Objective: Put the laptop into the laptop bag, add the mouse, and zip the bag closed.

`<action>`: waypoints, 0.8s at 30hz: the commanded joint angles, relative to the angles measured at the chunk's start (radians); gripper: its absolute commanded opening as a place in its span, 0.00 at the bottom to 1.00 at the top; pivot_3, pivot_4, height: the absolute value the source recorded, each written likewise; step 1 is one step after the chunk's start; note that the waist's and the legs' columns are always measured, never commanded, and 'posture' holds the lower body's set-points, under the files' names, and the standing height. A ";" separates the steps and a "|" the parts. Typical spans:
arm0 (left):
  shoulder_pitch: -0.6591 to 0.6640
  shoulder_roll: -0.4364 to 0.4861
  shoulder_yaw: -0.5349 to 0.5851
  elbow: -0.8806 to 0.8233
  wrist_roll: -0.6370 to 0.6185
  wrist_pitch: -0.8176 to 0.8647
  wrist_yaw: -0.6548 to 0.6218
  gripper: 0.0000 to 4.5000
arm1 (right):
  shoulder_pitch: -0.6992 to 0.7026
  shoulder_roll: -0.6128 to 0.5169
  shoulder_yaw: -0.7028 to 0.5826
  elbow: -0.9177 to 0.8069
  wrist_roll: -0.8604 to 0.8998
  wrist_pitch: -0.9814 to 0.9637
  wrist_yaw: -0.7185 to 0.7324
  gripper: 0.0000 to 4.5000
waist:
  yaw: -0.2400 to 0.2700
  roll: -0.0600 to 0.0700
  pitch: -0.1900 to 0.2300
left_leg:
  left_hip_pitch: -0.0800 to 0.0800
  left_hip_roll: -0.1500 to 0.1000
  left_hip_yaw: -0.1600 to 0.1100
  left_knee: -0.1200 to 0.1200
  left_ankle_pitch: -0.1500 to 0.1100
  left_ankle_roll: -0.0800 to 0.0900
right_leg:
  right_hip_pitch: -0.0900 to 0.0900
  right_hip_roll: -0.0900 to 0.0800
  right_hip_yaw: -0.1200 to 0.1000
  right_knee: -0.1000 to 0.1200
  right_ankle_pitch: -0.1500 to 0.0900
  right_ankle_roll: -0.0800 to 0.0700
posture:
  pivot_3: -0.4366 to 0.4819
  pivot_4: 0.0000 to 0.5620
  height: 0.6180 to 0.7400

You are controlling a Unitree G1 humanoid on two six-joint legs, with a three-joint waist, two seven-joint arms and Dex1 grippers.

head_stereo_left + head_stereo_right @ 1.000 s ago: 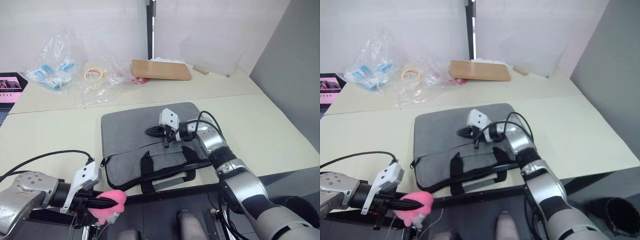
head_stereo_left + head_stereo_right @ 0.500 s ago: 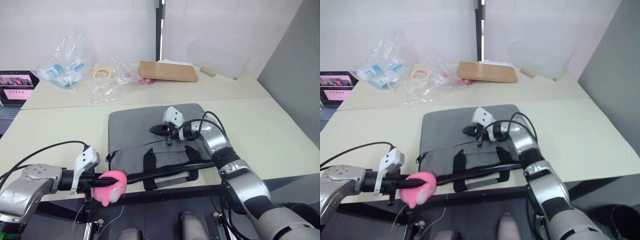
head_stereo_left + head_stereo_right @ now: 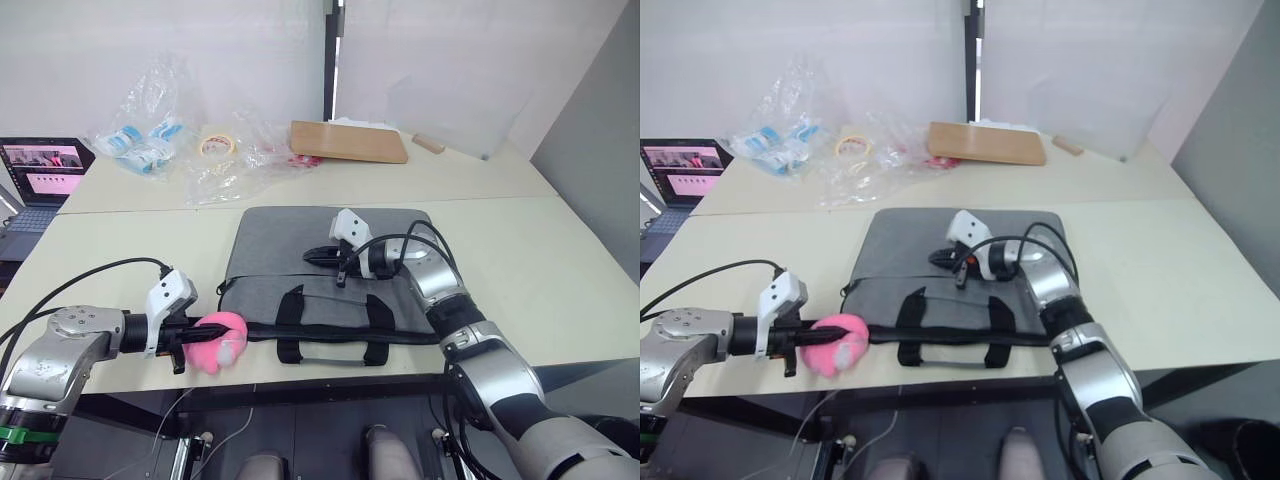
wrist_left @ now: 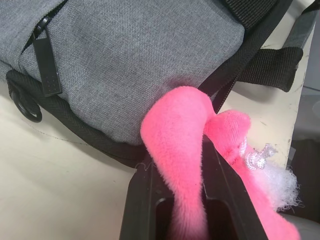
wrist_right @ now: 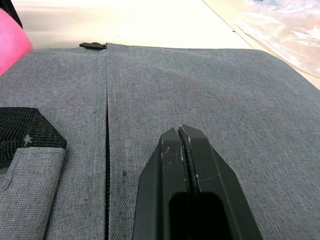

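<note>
The laptop bag [image 3: 330, 270] is lying flat at the centre of the tabletop [image 3: 560, 260]. The right tool [image 3: 312, 257] is hovering over the bag's middle with its fingers pressed together, gripping nothing. At lower left, the left tool [image 3: 195, 331] is clamping a pink fuzzy object [image 4: 200, 150] against the bag's corner.
</note>
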 commanded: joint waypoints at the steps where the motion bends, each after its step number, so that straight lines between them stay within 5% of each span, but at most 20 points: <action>1: 0.013 0.042 0.071 -0.052 -0.051 0.047 -0.007 0.01 | 0.051 0.019 0.065 0.050 -0.043 0.018 0.019 0.00 | -0.003 0.000 0.000 | 0.000 0.000 0.000 -0.001 0.000 0.000 | 0.000 0.000 0.000 0.001 -0.001 0.000 | 0.48 0.27 1.00; 11: 0.215 0.193 0.151 -0.221 -0.185 0.203 -0.133 0.01 | 0.066 0.034 0.104 0.145 -0.104 0.010 -0.046 0.00 | -0.024 -0.002 -0.001 | 0.003 0.014 0.002 -0.011 -0.002 0.003 | 0.000 0.014 0.000 0.003 -0.007 -0.009 | 0.48 0.27 1.00; 20: 0.241 0.127 0.146 -0.269 -0.194 0.198 -0.050 0.01 | 0.052 0.040 0.094 0.152 -0.097 0.012 -0.051 0.00 | -0.025 -0.003 -0.002 | 0.005 0.014 0.002 -0.011 -0.002 0.003 | 0.001 0.015 0.001 0.003 -0.017 -0.012 | 0.48 0.27 1.00; 24: 0.206 0.100 0.170 -0.239 -0.224 0.210 -0.030 0.34 | 0.050 0.038 0.091 0.158 -0.096 0.008 -0.052 0.00 | -0.022 -0.003 -0.002 | 0.005 0.014 0.001 -0.011 -0.002 0.003 | 0.001 0.016 0.001 0.004 -0.017 -0.012 | 0.48 0.27 1.00</action>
